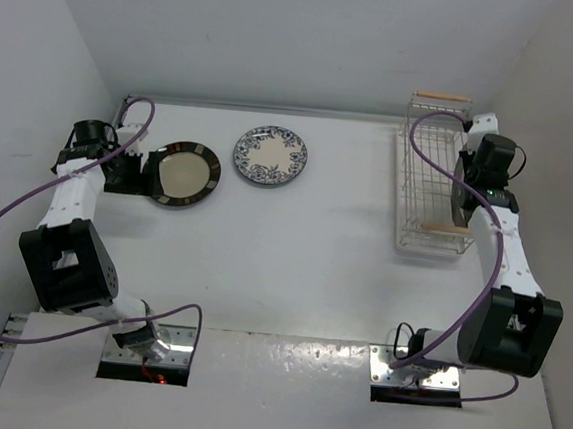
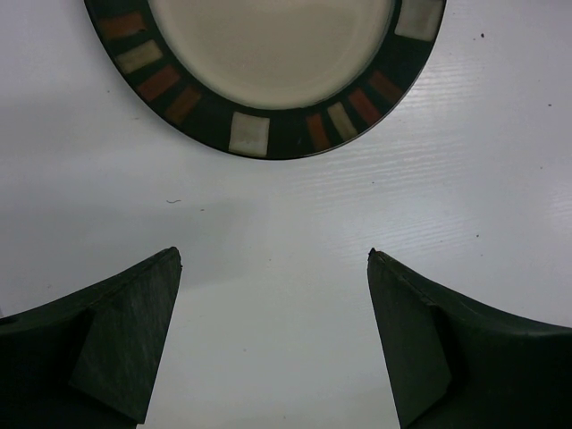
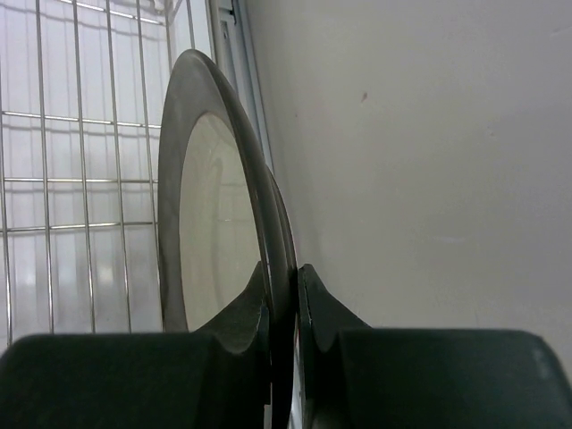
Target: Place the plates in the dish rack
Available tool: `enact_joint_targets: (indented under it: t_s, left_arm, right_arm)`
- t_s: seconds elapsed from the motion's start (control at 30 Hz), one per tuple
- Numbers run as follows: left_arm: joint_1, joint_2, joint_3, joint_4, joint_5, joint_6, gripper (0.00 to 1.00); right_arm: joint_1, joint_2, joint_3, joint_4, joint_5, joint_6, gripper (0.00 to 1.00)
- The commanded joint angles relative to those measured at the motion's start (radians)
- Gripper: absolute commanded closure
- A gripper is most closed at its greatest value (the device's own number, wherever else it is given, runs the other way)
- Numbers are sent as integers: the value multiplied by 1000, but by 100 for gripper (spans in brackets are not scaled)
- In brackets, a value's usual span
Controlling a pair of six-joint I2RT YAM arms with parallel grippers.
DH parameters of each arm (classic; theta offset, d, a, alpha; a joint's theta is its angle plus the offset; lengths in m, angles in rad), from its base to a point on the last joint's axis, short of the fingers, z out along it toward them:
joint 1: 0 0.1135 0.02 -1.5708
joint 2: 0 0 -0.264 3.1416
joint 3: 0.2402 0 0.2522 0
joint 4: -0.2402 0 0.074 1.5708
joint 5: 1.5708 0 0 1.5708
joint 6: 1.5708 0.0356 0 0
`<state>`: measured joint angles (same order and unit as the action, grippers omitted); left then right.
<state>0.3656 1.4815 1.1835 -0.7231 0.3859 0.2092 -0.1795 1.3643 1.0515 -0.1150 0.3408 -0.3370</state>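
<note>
We see the right gripper [image 3: 281, 268] clamping the grey-rimmed, cream-centred round plate [image 3: 214, 223] upright at the white wire dish rack's [image 1: 435, 177] right edge; the left gripper [image 2: 275, 255] gapes wide near the dark-rimmed round plate [image 2: 268, 54].

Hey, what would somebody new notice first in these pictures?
The right gripper is shut on a grey-rimmed plate, held upright on edge by the white wire rack at far right. At left, the open left gripper faces a dark-rimmed plate lying flat, with a blue floral plate beside it.
</note>
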Motion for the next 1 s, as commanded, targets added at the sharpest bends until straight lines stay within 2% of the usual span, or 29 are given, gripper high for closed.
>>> enact_joint_targets:
  t_s: [0.0, 0.2, 0.97]
  left_arm:
    - [-1, -21, 18, 1, 24, 10, 11]
    - [-1, -21, 18, -9, 24, 19, 11]
    - [-1, -21, 18, -9, 33, 19, 11]
  right_arm:
    - [29, -77, 54, 147, 29, -3, 100]
    - [55, -97, -7, 241, 95, -59, 100]
    - [52, -129, -4, 204, 55, 29, 100]
